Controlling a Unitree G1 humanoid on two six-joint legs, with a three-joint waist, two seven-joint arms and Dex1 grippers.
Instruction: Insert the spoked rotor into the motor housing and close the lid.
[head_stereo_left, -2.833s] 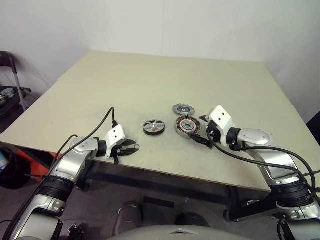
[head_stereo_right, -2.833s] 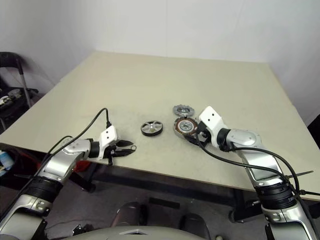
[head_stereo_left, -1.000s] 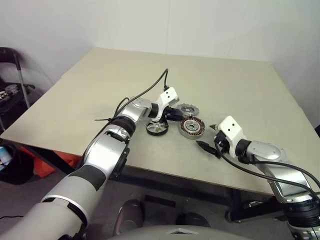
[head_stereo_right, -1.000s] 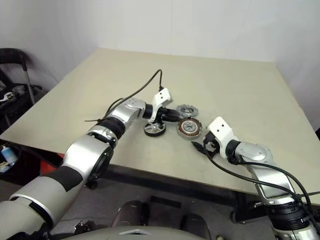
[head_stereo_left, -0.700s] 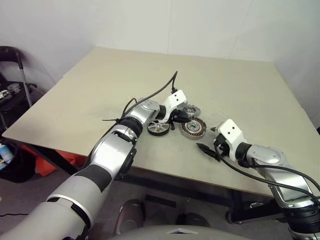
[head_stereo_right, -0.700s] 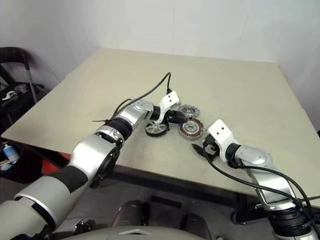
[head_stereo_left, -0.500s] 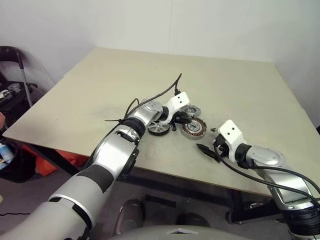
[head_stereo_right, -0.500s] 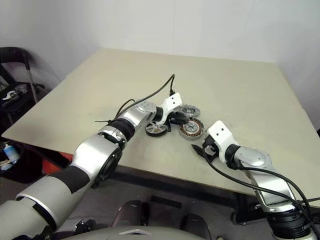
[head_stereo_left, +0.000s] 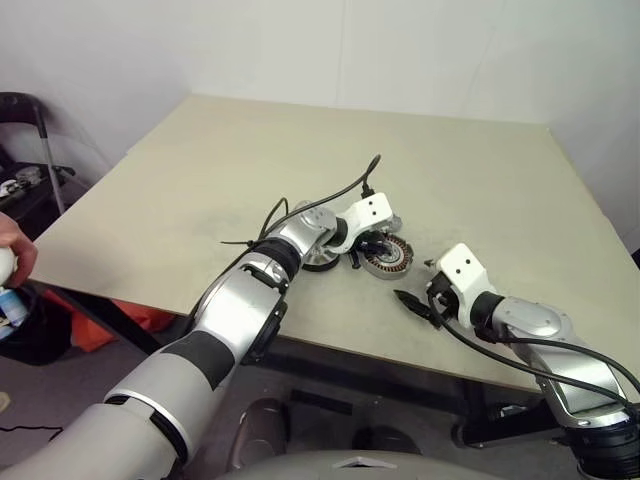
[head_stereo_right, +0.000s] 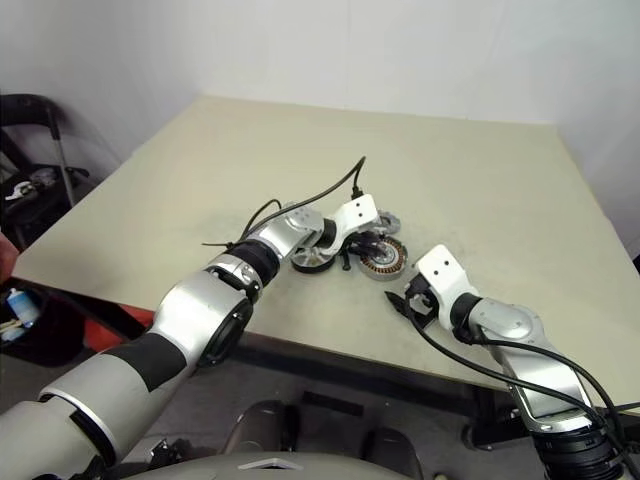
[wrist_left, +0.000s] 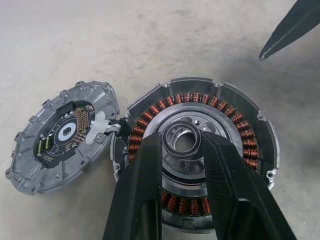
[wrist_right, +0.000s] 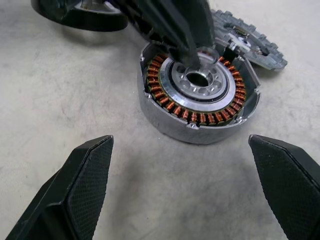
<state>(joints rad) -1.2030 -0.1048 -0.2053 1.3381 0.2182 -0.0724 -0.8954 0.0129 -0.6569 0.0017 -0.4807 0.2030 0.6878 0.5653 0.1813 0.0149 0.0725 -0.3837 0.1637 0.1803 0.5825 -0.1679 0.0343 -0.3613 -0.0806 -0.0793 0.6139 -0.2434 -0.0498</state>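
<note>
Left wrist view: the left claw pinches a small silver ring over the centre of the motor housing (copper windings showing), with the lid touching it. The spoked rotor lies just beside on the table. The right claw is spread wide, nearby.
</note>
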